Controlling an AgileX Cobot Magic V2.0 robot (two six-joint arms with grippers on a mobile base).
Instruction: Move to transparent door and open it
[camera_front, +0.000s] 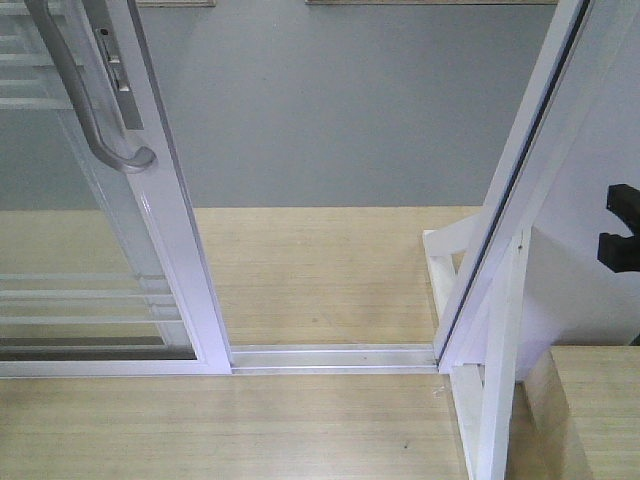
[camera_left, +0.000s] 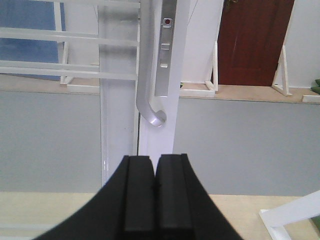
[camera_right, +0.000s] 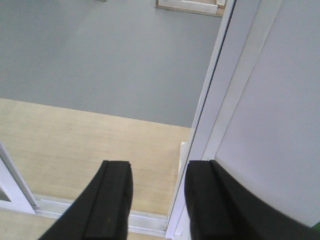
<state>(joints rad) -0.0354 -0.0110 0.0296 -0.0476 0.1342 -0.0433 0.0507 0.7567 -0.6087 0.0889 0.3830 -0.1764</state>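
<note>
The transparent door (camera_front: 120, 260) is seen at the left of the front view, slid aside so that a gap is left between its white stile and the white frame post (camera_front: 520, 190) at the right, with the floor track (camera_front: 335, 357) laid bare between them. Its curved silver handle (camera_left: 146, 75) is caught just beyond the left tool (camera_left: 155, 187), whose black pads are pressed together on nothing. The right tool (camera_right: 155, 200) is held parted and empty beside the post.
</note>
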